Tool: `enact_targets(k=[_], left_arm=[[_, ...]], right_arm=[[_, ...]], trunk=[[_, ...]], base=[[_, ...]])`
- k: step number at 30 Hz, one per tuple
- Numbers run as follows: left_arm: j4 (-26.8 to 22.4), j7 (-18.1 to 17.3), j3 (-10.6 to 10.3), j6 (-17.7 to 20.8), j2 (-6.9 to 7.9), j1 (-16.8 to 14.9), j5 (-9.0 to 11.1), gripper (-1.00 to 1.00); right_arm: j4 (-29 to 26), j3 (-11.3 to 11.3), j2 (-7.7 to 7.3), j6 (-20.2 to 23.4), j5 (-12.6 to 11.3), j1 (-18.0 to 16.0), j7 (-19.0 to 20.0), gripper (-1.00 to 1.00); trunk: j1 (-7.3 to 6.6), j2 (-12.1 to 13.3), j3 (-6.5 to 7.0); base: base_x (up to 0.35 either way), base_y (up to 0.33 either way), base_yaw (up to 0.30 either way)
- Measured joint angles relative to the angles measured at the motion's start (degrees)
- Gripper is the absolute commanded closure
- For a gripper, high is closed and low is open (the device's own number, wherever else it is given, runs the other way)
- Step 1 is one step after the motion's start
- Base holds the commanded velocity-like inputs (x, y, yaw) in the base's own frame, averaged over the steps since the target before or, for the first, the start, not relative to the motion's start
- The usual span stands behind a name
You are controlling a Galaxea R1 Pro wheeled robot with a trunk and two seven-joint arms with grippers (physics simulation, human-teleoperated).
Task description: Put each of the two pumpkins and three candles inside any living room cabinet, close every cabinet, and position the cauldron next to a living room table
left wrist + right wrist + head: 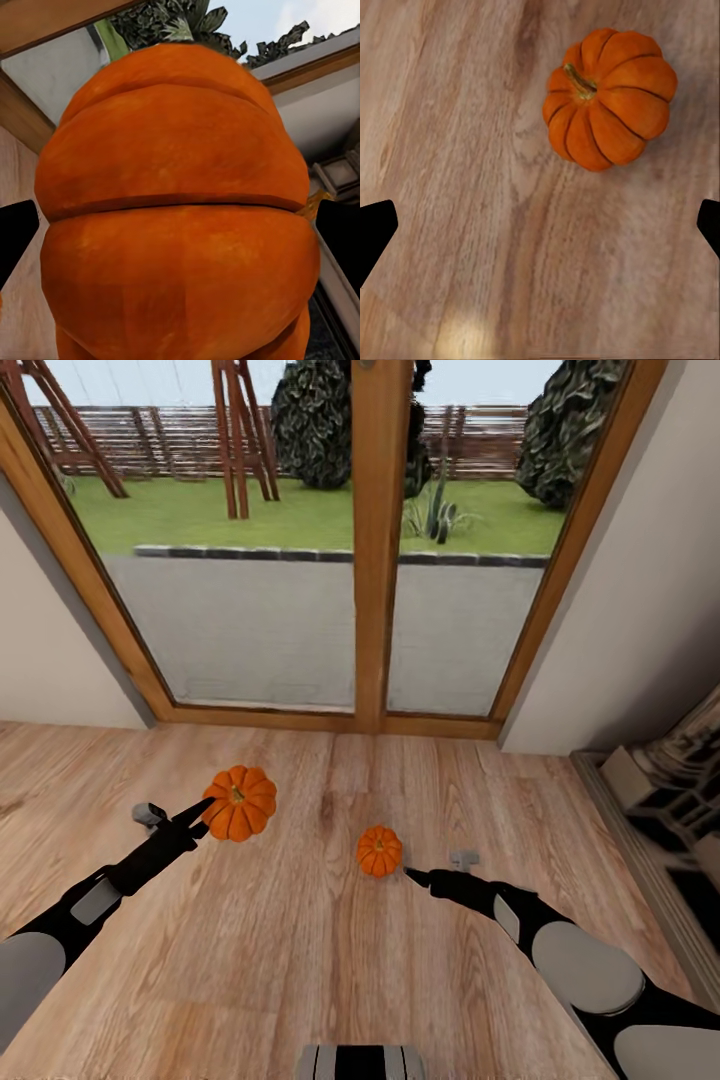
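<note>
The robot faces a tall glass door [300, 560] with a wooden frame; beyond it lie a paved strip, grass and dark shrubs. The floor [300, 960] is pale wooden planking, and at the far right edge stands part of a grey stone fireplace [680, 790]. The left gripper [205, 815] reaches forward on the left, and its dark fingertips meet the near-left side of the larger-looking pumpkin [240, 802]. In the left wrist view that pumpkin [176, 217] sits close between the two black fingers [15, 240], its ribbed orange skin pressed up against the camera, so the claw is clamped on it. From the head view the fruit appears lifted off the planks, though its height cannot be judged surely. The second pumpkin [379, 851] rests on the floor near the middle, to the right of the first and well apart from it. The right gripper [415, 876] points at it from the near right, its tip just beside the fruit without touching. In the right wrist view this pumpkin [609, 96] lies stem-up on the planks, ahead of the fingertips [375, 232], which stand wide apart with nothing between them.
</note>
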Motion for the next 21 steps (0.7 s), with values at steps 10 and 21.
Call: enact_targets(k=[10, 21], left_arm=[[-0.1, 0.0, 0.0, 0.0, -0.04, 0.0, 0.0, 1.00], [-0.1, 0.1, -0.1, 0.0, -0.04, 0.0, 0.0, 1.00]], right_arm=[[0.0, -0.2, -2.36, 0.3, -3.9, 0.0, 0.1, -1.00], [0.0, -0.1, -2.39, 0.3, -4.5, 0.0, 0.1, -1.00]], trunk=[[0.26, -0.1, -2.22], [0.54, -0.3, -4.65]], base=[[0.000, 0.000, 0.000], [0.000, 0.000, 0.000]])
